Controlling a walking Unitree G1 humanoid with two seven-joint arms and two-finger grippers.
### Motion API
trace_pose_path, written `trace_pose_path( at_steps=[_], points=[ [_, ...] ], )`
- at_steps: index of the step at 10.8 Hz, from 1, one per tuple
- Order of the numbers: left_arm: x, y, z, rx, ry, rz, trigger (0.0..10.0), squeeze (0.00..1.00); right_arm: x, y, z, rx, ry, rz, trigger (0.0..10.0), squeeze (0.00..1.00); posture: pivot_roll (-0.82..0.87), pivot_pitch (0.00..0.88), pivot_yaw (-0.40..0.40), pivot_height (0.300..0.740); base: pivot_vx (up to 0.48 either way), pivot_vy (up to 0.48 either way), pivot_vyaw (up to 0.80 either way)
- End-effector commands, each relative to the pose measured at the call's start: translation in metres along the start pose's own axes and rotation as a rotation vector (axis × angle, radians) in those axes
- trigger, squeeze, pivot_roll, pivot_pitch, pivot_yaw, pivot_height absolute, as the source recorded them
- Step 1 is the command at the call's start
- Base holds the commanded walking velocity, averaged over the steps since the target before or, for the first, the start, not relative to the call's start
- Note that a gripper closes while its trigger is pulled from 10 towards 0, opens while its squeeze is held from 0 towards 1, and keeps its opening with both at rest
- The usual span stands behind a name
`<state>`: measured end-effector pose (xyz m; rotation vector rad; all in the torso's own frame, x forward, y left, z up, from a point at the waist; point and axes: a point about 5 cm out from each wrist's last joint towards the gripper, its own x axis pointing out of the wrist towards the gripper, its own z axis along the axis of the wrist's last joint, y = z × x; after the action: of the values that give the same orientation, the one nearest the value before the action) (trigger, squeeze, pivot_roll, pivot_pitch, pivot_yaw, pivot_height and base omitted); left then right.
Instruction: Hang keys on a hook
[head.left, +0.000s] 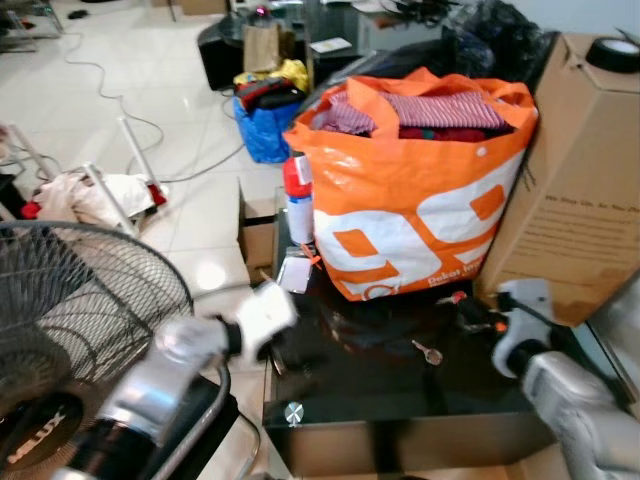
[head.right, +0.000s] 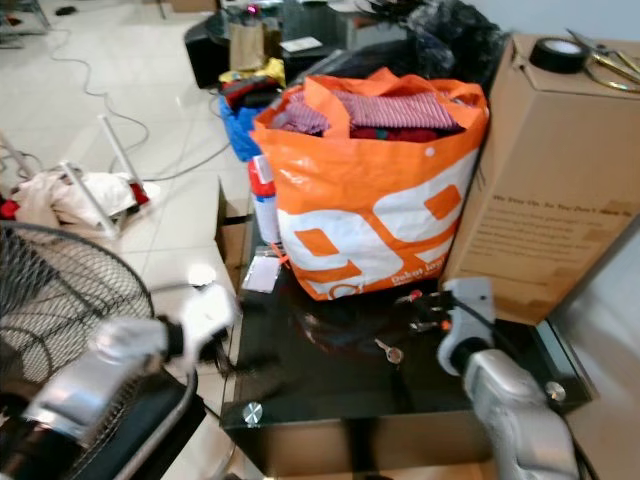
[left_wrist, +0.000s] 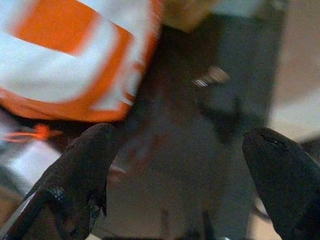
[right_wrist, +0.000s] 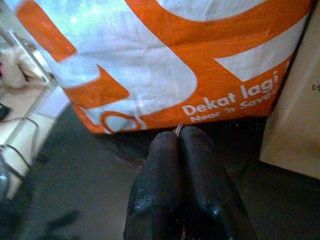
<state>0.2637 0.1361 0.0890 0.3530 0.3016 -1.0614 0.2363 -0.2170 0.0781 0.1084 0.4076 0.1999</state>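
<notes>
While the head cameras look down on a dark glass table (head.left: 400, 390), a small silver key (head.left: 428, 352) lies flat on its top in front of an orange-and-white shopping bag (head.left: 415, 190) stuffed with clothes. Its long axis runs diagonally, one end toward the bag and the other toward the table's near right; the near-right end is the bow. The right gripper (head.left: 478, 315) sits just to the right of the key, near it but apart, beside a cardboard box (head.left: 580, 170); something small and red shows at its fingers. The left gripper (head.left: 270, 315) hovers at the table's left edge, well apart from the key, with a floor fan (head.left: 70, 330) to its left. A spray can (head.left: 298, 195) stands against the bag's left side.

From the left wrist, the two black fingers (left_wrist: 80, 175) stand wide apart, nothing between them. Beyond them, blurred, the key (left_wrist: 210, 77) shows as a pale glint on the dark glass, right of the bag's lower corner (left_wrist: 75, 55).

From the right wrist, the fingers (right_wrist: 165, 185) are pressed together, a thin pinkish loop (right_wrist: 180, 126) poking from between the tips; what it belongs to cannot be told. They point at the bag's printed base (right_wrist: 165, 65), with the box (right_wrist: 295, 130) alongside.
</notes>
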Motion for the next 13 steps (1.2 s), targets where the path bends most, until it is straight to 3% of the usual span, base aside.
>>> trace_pose_path(
  at_steps=[1,3,4,6,7,8,9,11,12,13],
  points=[
    [-0.007,0.013,0.015,0.016,-0.085,0.134,10.0,0.00,-0.005,0.006,0.012,0.053,-0.061,0.010,0.0,0.00,-0.16,0.000,0.091,0.740,0.000,0.000,0.00],
    [-0.011,0.033,0.040,-0.034,-0.231,0.470,10.0,0.00,-0.011,0.024,0.029,0.138,-0.171,0.000,0.0,0.00,-0.15,0.000,0.091,0.740,0.000,0.000,0.00],
    [-0.011,0.033,0.045,-0.047,-0.253,0.539,10.0,0.00,-0.007,0.029,0.032,0.151,-0.196,-0.032,0.0,0.00,-0.16,0.000,0.097,0.740,0.000,0.000,0.00],
    [-0.013,0.035,0.047,-0.046,-0.261,0.607,10.0,0.00,0.000,0.032,0.042,0.104,-0.210,-0.104,9.2,0.00,-0.16,0.000,0.108,0.740,0.000,0.000,0.00],
    [-0.010,0.035,0.044,-0.062,-0.243,0.623,10.0,0.00,0.005,0.032,0.057,0.017,-0.248,-0.173,10.0,0.00,-0.14,0.000,0.112,0.740,0.000,0.000,0.00],
    [-0.007,0.029,0.040,-0.064,-0.209,0.594,10.0,0.00,0.007,0.031,0.066,-0.012,-0.300,-0.198,10.0,0.00,-0.13,0.000,0.104,0.740,0.000,0.000,0.00],
    [-0.005,0.026,0.036,-0.065,-0.186,0.589,10.0,0.00,0.009,0.033,0.068,0.037,-0.328,-0.174,10.0,0.00,-0.13,0.000,0.100,0.740,0.000,0.000,0.00],
    [-0.005,0.028,0.037,-0.073,-0.187,0.616,10.0,0.00,0.012,0.035,0.069,-0.011,-0.345,-0.185,10.0,0.00,-0.13,0.000,0.099,0.740,0.000,0.000,0.00],
    [-0.005,0.031,0.037,-0.078,-0.186,0.634,10.0,0.00,0.014,0.028,0.071,-0.054,-0.373,-0.291,10.0,0.00,-0.13,0.000,0.094,0.740,0.000,0.000,0.00],
    [-0.004,0.031,0.037,-0.081,-0.184,0.645,10.0,0.00,0.017,0.026,0.065,-0.031,-0.314,-0.300,10.0,0.00,-0.14,0.000,0.092,0.740,-0.240,0.000,0.00]
  ],
)
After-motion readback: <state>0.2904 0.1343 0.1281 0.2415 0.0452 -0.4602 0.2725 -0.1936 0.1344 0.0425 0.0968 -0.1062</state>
